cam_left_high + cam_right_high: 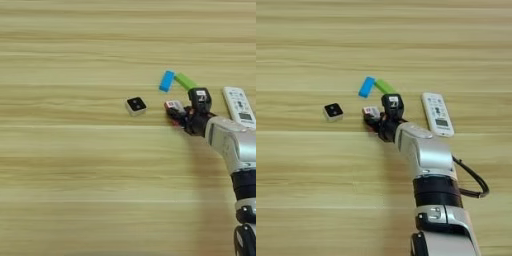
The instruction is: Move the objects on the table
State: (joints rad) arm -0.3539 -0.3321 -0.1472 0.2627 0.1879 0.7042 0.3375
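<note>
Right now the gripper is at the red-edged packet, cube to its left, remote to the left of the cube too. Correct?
Not quite. The remote lies on the right, beyond the gripper, not left of the cube. The right eye view shows it whole. The rest stands: gripper at the packet, cube to its left.

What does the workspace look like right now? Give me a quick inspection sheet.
Surface: light wooden table.
Job's things: white cube with black top, standing free; red-edged packet at the tool's tip.
Clutter: blue block touching green block; white remote right of the arm.
Grippers: right tool at the packet; finger state unclear.
Cables: black cable looping off the forearm.
Surroundings: nothing seen.
</note>
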